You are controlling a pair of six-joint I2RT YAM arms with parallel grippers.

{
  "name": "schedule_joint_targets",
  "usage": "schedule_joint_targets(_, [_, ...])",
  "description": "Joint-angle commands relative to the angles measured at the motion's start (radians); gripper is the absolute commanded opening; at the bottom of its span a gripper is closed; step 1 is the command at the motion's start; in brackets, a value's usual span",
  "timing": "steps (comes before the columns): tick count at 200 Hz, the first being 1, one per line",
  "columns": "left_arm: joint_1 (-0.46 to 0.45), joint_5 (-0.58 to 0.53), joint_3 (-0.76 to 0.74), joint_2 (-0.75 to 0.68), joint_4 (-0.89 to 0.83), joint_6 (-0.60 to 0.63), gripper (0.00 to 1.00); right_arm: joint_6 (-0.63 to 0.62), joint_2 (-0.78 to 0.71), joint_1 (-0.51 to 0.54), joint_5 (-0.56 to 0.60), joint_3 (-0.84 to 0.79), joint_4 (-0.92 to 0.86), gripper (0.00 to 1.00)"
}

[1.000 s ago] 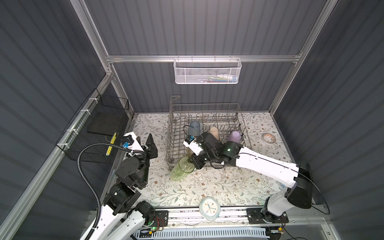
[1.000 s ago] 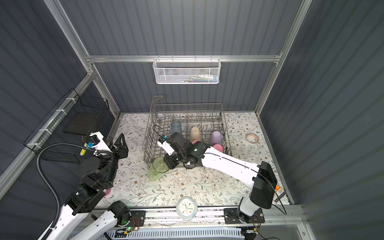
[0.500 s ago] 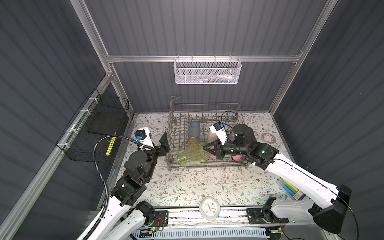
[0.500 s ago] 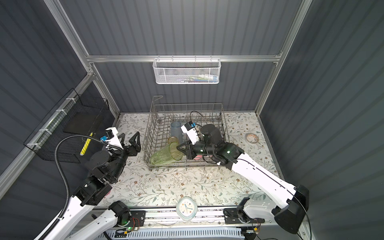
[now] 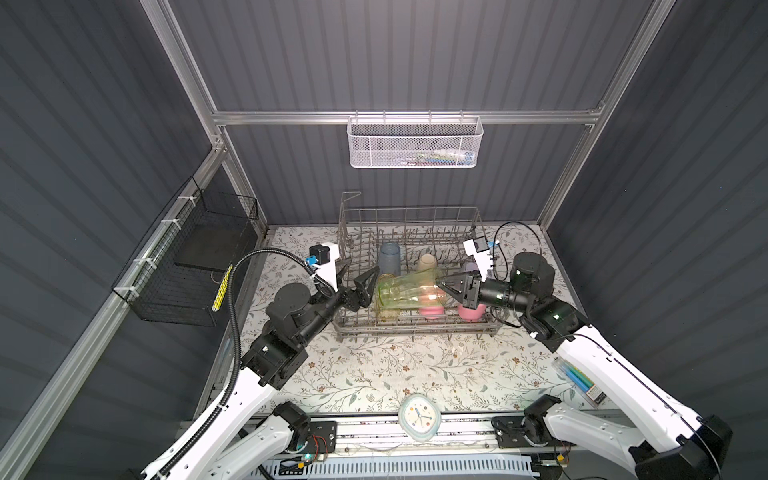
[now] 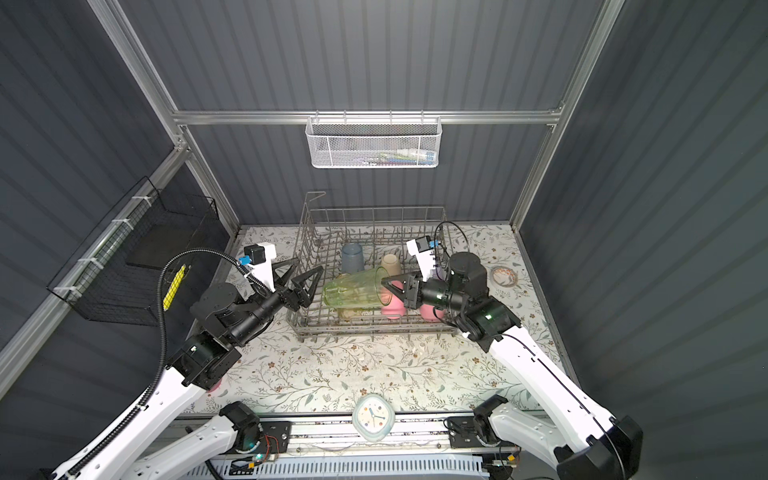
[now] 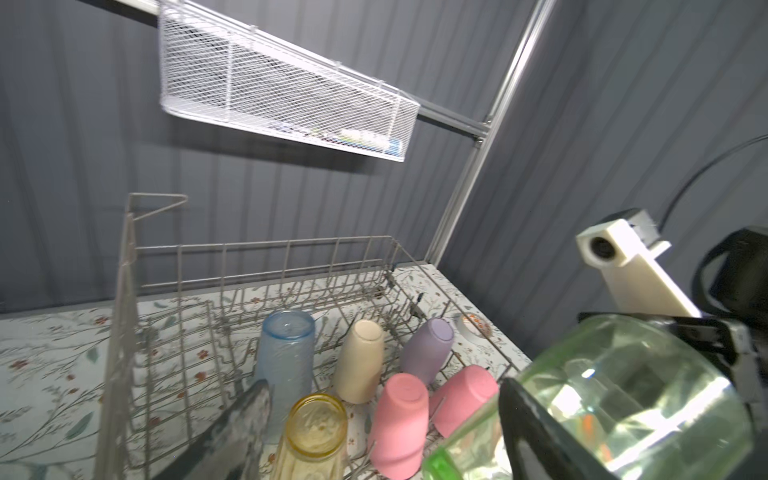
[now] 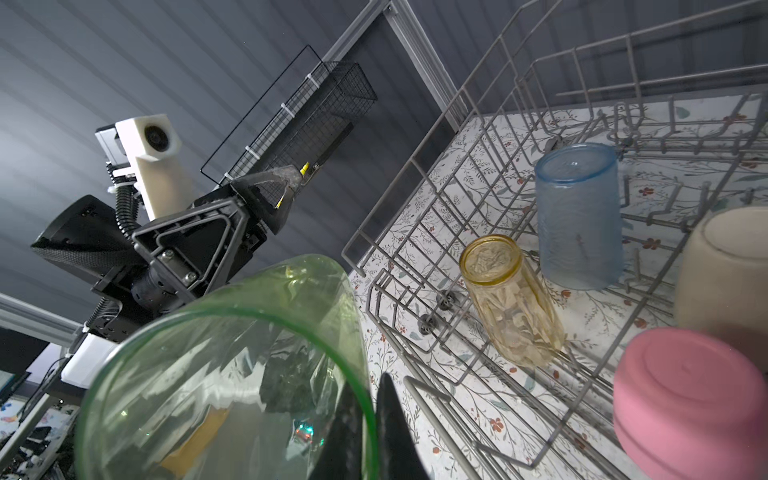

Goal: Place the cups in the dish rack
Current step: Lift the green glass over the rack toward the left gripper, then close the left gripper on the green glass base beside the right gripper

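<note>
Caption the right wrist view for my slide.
Right claw holds the green cup over the dish rack, near the inverted yellow cup and blue cup.

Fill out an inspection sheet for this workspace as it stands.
Surface: floral mat, no spills seen.
Job's things: dish rack holds six cups bottom-up: blue cup, beige cup, lavender cup, yellow cup, pink cup, second pink cup; green cup held sideways above it.
Clutter: clock at front edge; tape roll; pen pack.
Grippers: right gripper shut on green cup; left gripper open beside its base.
Cables: black cable loops at right wrist; ribbed hose along left arm.
Surroundings: white basket on back rail; black basket on left wall.
</note>
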Motion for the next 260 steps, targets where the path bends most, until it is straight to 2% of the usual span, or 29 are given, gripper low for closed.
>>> schedule_joint_targets(1, [0.004, 0.168, 0.040, 0.029, 0.074, -0.033, 0.86, 0.104, -0.023, -0.047, -0.095, -0.038, 0.145, 0.00])
schedule_joint_targets(28, [0.007, 0.289, 0.056, 0.078, 0.138, -0.079, 0.86, 0.181, -0.036, -0.101, -0.156, -0.092, 0.240, 0.00])
schedule_joint_targets(58, [0.040, 0.470, 0.073, 0.146, 0.227, -0.151, 0.86, 0.239, -0.053, -0.142, -0.206, -0.132, 0.316, 0.00])
schedule_joint_targets(99, [0.137, 0.700, 0.069, 0.256, 0.461, -0.350, 0.86, 0.276, -0.086, -0.187, -0.252, -0.167, 0.360, 0.00])
schedule_joint_targets(145, [0.187, 0.856, 0.078, 0.374, 0.665, -0.507, 0.86, 0.392, -0.083, -0.240, -0.315, -0.222, 0.513, 0.00])
schedule_joint_targets(172, [0.187, 0.911, 0.092, 0.410, 0.668, -0.498, 0.86, 0.392, -0.074, -0.245, -0.329, -0.217, 0.510, 0.00])
schedule_joint_targets(210, [0.187, 0.966, 0.104, 0.397, 0.586, -0.425, 0.87, 0.392, -0.046, -0.250, -0.334, -0.200, 0.507, 0.00])
schedule_joint_targets(260, [0.187, 1.031, 0.105, 0.406, 0.578, -0.436, 0.89, 0.440, 0.007, -0.248, -0.355, -0.182, 0.576, 0.00])
